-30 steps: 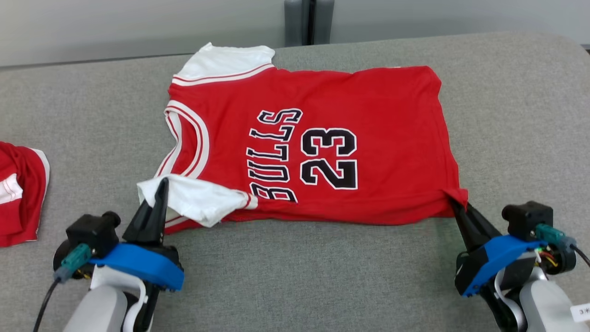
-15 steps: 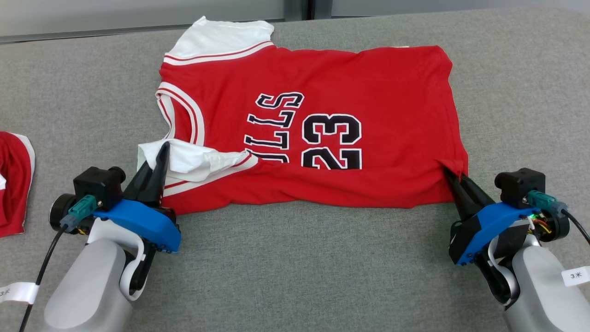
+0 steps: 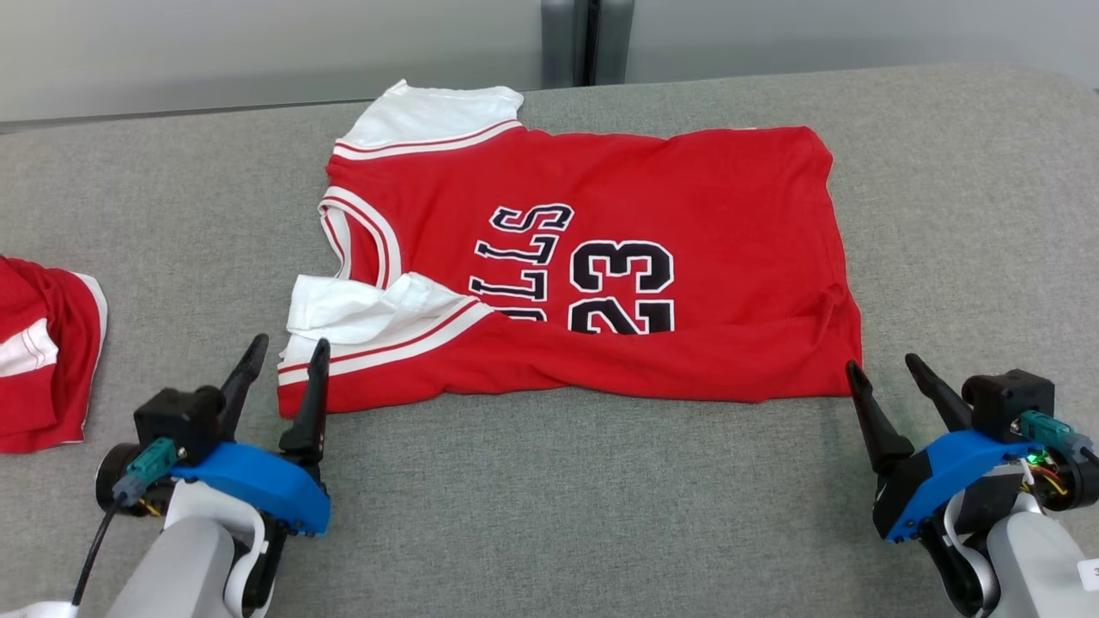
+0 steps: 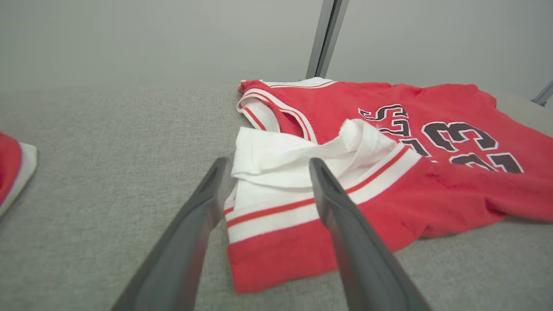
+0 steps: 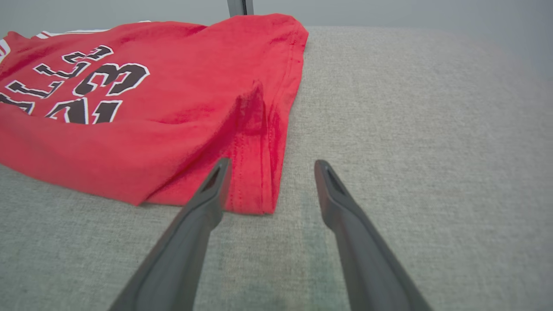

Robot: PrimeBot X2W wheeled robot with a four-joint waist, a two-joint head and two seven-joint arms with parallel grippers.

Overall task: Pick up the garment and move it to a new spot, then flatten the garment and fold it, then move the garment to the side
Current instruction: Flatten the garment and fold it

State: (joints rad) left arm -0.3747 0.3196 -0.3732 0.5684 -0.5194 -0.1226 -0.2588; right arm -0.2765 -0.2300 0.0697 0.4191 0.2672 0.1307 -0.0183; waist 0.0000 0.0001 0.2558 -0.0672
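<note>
Red short-sleeved jersey with white sleeves [image 3: 601, 257], long axis along near edge of grey fabric worktop [image 3: 549, 515]; near corners just ahead of left hand [image 3: 289, 343] and right hand [image 3: 880, 362], both open, empty.

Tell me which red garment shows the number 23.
The red jersey spread at the centre, lettered BULLS 23; the other red garment lies bunched at the left edge, showing no number.

Red jersey [image 3: 687, 197] with white sleeves, black white-edged lettering, on grey tabletop [image 3: 558, 515].
</note>
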